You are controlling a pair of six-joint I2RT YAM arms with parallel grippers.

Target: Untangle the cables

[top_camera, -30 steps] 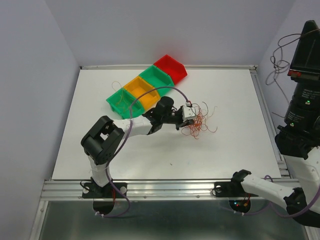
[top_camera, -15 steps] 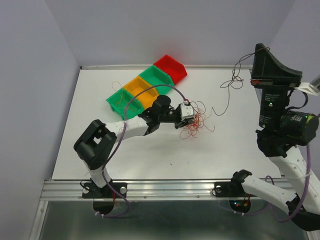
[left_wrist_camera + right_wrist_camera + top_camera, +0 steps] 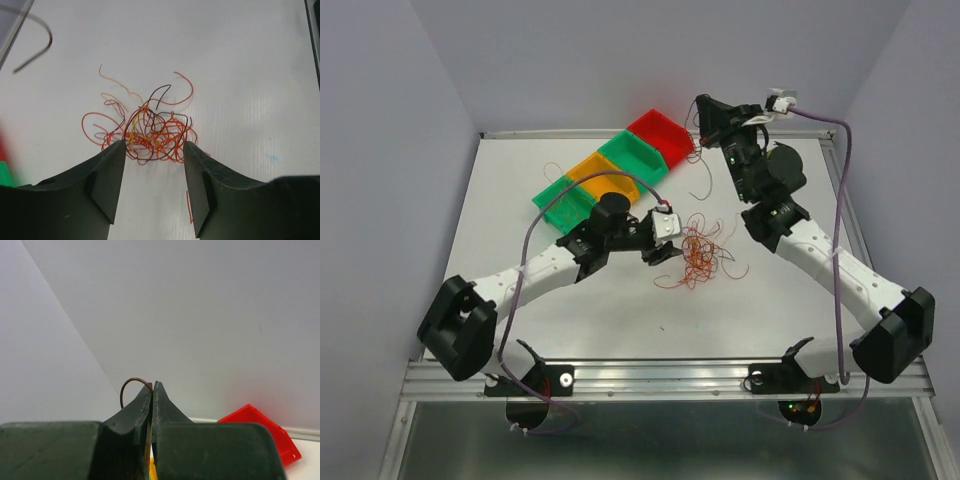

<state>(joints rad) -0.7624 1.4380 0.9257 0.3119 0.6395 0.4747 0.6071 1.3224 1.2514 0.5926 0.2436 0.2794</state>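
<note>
The cables lie as a tangle of thin orange, red, yellow and dark wires on the white table. In the left wrist view the tangle sits just beyond the fingertips. My left gripper is open and holds nothing, at the tangle's left edge. My right gripper is raised near the back wall, shut on a single thin brown cable. That cable hangs down beside the red bin.
A diagonal row of bins stands at the back: red, green, yellow, green. A loose red wire piece lies by the left gripper's right finger. The walls are close behind the right gripper.
My left gripper has opened and drawn back left off the tangle. The right arm has swung from the far right to beside the red bin, carrying one cable.
</note>
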